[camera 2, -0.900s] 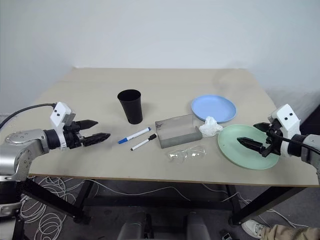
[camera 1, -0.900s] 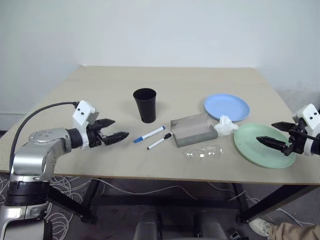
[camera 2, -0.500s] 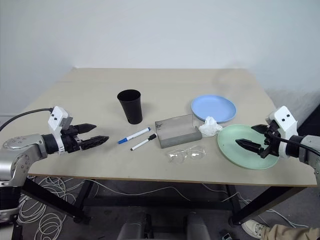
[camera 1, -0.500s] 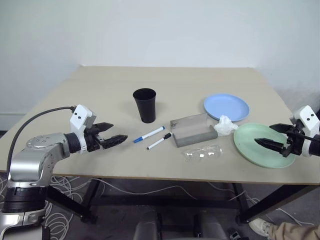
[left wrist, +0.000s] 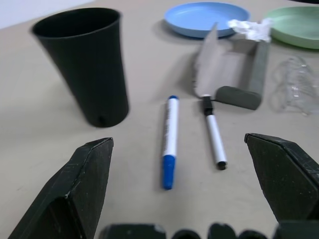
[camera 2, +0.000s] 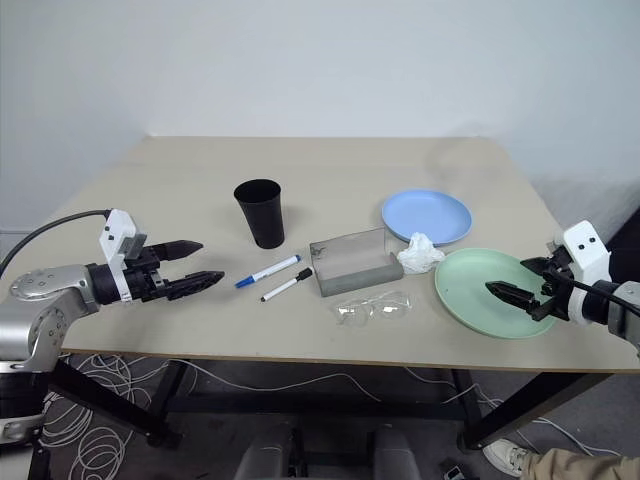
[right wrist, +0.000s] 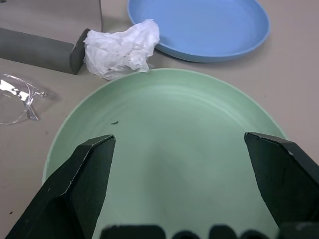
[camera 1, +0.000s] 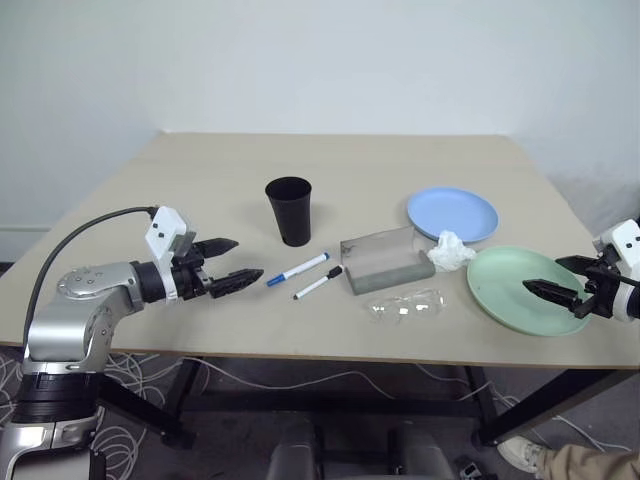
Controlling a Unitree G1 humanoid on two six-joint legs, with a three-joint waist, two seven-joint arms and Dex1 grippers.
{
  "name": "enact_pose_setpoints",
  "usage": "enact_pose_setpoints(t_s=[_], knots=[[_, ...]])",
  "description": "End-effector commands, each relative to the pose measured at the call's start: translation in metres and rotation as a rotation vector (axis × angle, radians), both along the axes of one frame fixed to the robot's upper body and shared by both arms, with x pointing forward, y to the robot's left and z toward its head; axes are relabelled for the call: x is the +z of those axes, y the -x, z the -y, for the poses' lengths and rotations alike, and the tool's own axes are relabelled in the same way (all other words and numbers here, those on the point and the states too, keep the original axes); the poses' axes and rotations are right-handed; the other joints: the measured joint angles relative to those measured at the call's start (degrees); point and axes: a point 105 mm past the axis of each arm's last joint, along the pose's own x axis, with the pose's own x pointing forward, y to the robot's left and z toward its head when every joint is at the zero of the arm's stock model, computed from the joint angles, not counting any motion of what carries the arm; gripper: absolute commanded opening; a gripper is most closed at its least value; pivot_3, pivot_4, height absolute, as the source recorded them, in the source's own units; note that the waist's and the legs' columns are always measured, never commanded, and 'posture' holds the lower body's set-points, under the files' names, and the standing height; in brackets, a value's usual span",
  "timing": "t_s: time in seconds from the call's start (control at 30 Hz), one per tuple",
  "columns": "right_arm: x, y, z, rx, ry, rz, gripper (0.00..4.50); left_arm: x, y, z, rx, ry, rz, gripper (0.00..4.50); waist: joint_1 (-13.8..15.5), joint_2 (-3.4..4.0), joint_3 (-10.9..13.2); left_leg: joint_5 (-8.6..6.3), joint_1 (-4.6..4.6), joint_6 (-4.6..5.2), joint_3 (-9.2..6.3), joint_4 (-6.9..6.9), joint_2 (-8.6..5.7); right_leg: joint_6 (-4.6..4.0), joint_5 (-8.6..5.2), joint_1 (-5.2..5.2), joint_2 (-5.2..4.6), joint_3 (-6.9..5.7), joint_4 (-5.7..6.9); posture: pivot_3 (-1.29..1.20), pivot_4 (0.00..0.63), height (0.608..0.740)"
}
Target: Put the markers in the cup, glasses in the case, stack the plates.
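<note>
Right gripper (camera 2: 520, 290) drawn back toward mint green plate's (right wrist: 164, 149) outer rim, jaws wide, empty, left gripper (camera 1: 232, 262) likewise gaping, markers (left wrist: 169, 142) just ahead between its fingers.

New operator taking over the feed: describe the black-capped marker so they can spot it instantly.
Start at the black cup near the table's middle. Between it and the open grey case lie two white markers side by side; the black-capped marker is the one nearer the case, beside the blue-capped marker.
</note>
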Motion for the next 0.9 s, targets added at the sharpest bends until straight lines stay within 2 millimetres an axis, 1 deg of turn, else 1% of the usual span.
enact_pose_setpoints(t_s=[0.03,0.13,0.23,0.33,0.4,0.47,0.57,0.77,0.9], knots=[[0.011,-0.003,0.028,-0.136,0.010,0.031,4.50,0.010,-0.003,0.005,-0.036,0.004,0.057,4.48,0.03,0.01,-0.02,0.00,0.00,0.01,0.01,0.01,0.00,0.00,0.00,0.00,0.00,0.00,0.00,0.00,0.000,0.615],[0.004,0.000,0.052,-0.258,0.009,0.013,4.50,0.007,-0.004,0.012,-0.053,0.016,0.059,4.48,0.19,0.05,-0.05,-0.01,0.00,0.03,0.03,0.02,-0.01,0.00,0.00,0.01,0.00,0.00,0.00,0.00,0.000,0.615],[-0.009,0.006,0.069,-0.364,-0.006,-0.021,4.50,0.006,-0.006,0.018,-0.072,0.028,0.057,4.48,0.18,0.06,-0.05,-0.01,-0.04,0.02,0.04,0.06,-0.01,0.00,0.00,0.00,0.00,0.01,0.00,0.00,0.000,0.615],[-0.022,0.009,0.076,-0.439,-0.043,-0.052,4.50,0.005,-0.006,0.021,-0.083,0.034,0.052,4.48,0.00,0.05,-0.07,-0.01,-0.03,0.03,0.03,0.05,-0.01,0.00,0.00,0.01,0.01,0.01,0.00,0.00,0.000,0.615],[-0.028,0.010,0.078,-0.469,-0.070,-0.071,4.50,0.004,-0.007,0.021,-0.083,0.034,0.050,4.48,-0.02,0.14,-0.13,-0.01,-0.02,0.03,0.02,0.04,0.00,0.00,0.00,0.01,0.02,0.01,0.02,0.00,0.000,0.615],[-0.033,0.010,0.074,-0.485,-0.120,-0.084,4.50,0.003,-0.007,0.023,-0.086,0.036,0.047,4.48,-0.09,0.17,-0.15,-0.03,-0.01,0.07,0.03,0.03,0.00,0.01,0.00,-0.01,0.03,0.03,0.06,0.00,0.000,0.615],[-0.037,0.008,0.068,-0.506,-0.181,-0.093,3.91,0.002,-0.006,0.022,-0.087,0.037,0.042,4.50,-0.08,0.18,-0.16,-0.07,0.00,0.13,-0.01,0.04,0.02,0.01,0.00,-0.01,0.08,0.03,0.08,0.00,0.000,0.615],[-0.035,0.000,0.056,-0.548,-0.329,-0.095,1.84,-0.001,-0.006,0.022,-0.082,0.037,0.033,4.50,-0.06,0.19,-0.18,-0.09,-0.01,0.17,0.00,0.08,0.02,0.01,0.00,0.02,0.08,0.03,0.07,0.00,0.000,0.615],[-0.032,-0.006,0.053,-0.588,-0.407,-0.096,0.46,-0.002,-0.006,0.023,-0.077,0.036,0.030,4.50,-0.04,0.21,-0.19,-0.08,-0.03,0.17,0.01,0.09,0.00,0.00,0.00,0.04,0.07,0.05,0.05,0.00,0.000,0.615]])
